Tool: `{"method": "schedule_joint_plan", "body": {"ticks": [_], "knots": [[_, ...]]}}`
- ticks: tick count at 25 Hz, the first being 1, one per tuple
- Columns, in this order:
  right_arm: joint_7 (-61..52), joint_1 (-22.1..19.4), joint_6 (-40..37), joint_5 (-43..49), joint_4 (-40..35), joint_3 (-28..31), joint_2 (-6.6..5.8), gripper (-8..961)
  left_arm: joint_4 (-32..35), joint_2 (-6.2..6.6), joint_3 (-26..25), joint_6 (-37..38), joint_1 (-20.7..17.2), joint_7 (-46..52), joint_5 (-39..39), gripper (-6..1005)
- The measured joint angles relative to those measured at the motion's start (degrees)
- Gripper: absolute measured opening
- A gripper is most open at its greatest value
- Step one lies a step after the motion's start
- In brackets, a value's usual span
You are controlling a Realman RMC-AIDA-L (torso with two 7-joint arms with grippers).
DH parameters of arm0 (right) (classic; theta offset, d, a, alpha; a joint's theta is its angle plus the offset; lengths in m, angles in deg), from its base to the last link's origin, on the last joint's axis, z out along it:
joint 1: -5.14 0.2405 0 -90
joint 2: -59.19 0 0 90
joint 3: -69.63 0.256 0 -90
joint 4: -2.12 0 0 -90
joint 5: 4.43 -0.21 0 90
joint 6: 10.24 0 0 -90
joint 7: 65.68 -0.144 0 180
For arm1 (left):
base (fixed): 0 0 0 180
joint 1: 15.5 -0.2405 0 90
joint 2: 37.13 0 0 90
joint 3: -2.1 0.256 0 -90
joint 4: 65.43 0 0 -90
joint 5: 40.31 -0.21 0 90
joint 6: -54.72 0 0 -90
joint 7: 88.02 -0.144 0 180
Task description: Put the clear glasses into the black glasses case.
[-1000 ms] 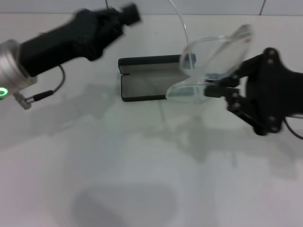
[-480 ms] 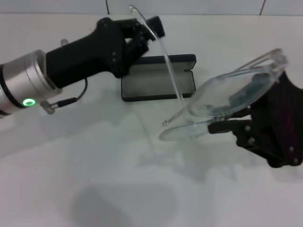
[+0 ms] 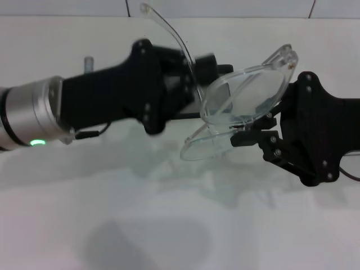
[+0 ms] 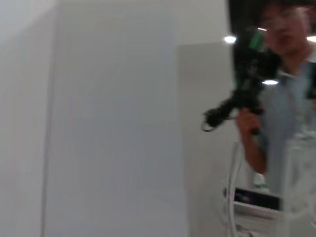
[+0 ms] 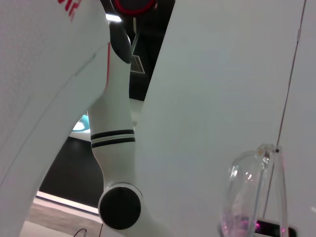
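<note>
Judging the risks first: the left arm (image 3: 101, 109) lies across the black glasses case (image 3: 225, 70), so almost all of the case is hidden and only a dark corner shows beyond it. If the glasses are lowered now, they may strike that arm, not the case. The right arm (image 3: 320, 135) reaches in from the side of the case away from the left arm, roughly level, and the right gripper (image 3: 253, 135) is clenched on the lower edge of the clear glasses (image 3: 242, 104), held in the air in front of the case. This hold is only on a thin edge, so the glasses could slip. One clear temple stands up beside the left gripper (image 3: 191, 76) and could be bent; whether this gripper is released or grasping it, I cannot tell.
</note>
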Motion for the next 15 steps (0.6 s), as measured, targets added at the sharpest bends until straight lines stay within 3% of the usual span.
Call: {"method": "schedule_joint_plan", "body": {"ticks": [4,15], "knots": [[-0.02,0.00,0.81,0.00,-0.01,-0.03,0.00,39,1.11,-0.04,2.33,0.66,-0.13,-2.35,-0.07,53],[-2.25,0.48,5.05,0.09,-0.18,-0.04,0.01,39,2.95,-0.11,2.83,0.77,-0.15,-0.88,0.26,53]]}}
